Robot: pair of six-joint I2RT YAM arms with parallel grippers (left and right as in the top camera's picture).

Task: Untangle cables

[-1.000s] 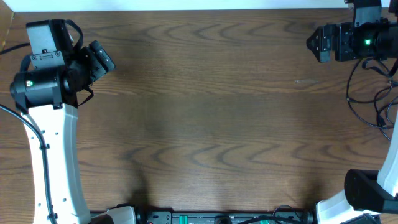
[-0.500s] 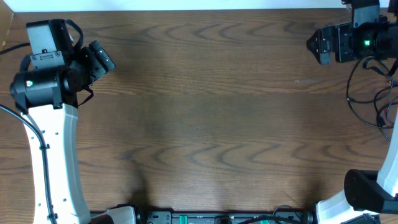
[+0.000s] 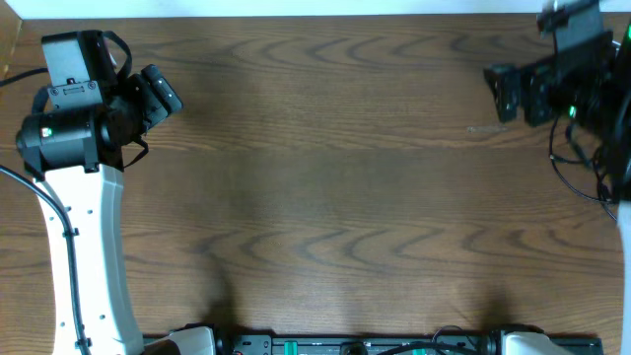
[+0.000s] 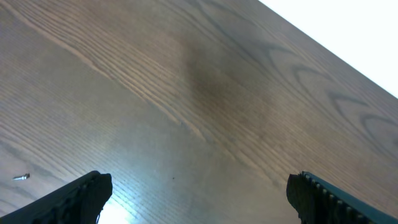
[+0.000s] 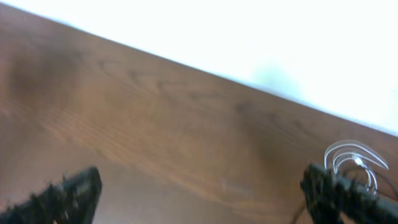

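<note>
Two arms stand at a wooden counter [image 3: 325,197], one at the left edge and one at the far right corner, each with one gripper. One white cable [image 5: 356,160] shows, and only in the right wrist view: a small coil of several loops with a plug end in it, lying on the wood near the counter's far edge. It lies just beyond the right-hand finger of the right gripper [image 5: 199,190] and off to that side, well clear of the gap between the fingers; whether it touches that finger cannot be told. From overhead the coil is hidden where the blurred right arm is. A few thin black loops [image 3: 567,177] trail over the right edge of the counter, nearer than that arm; whether they are a cable or arm wiring cannot be told. The right gripper stands wide, with bare wood between its fingers and nothing held. The left gripper [image 4: 198,190] is also wide and holds nothing, over bare wood at the far left, well apart from the white cable on the other side of the counter. One tiny screw [image 4: 22,177] lies on the wood just beside its left-hand finger.
</note>
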